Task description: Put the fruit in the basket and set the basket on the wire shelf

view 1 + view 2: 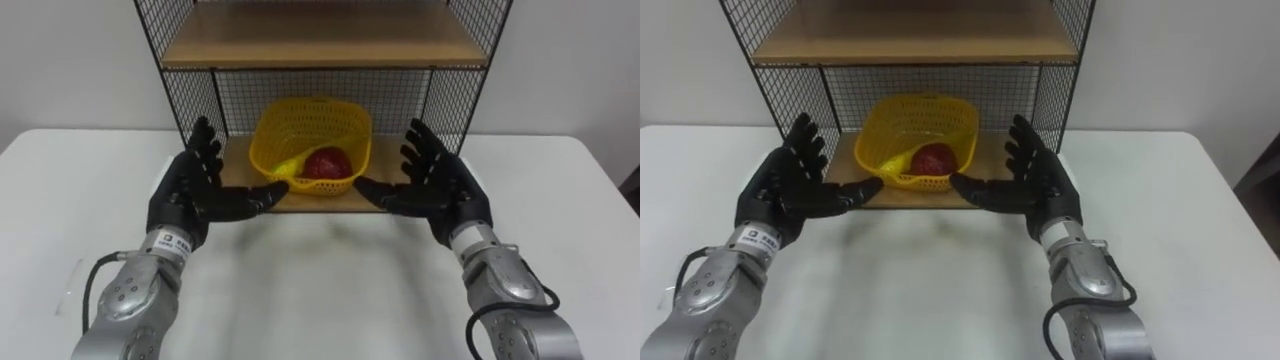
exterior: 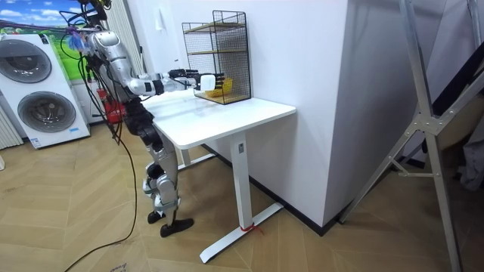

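Note:
A yellow mesh basket (image 1: 310,140) (image 1: 919,142) stands on the lower wooden board of the wire shelf (image 1: 330,45) (image 2: 219,57). In it lie a dark red fruit (image 1: 329,163) (image 1: 934,159) and a yellow fruit (image 1: 288,168) at its left. My left hand (image 1: 195,185) (image 1: 790,188) is held open just left of the basket, apart from it, thumb pointing inward. To the basket's right my right hand (image 1: 435,180) (image 1: 1035,178) is open too, mirroring the left, not touching the basket.
The shelf stands at the back of a white table (image 1: 320,290) (image 2: 227,117), against a white wall. An upper wooden board (image 1: 320,40) lies above the basket. In the room view I stand at the table's end, washing machines (image 2: 41,87) behind me.

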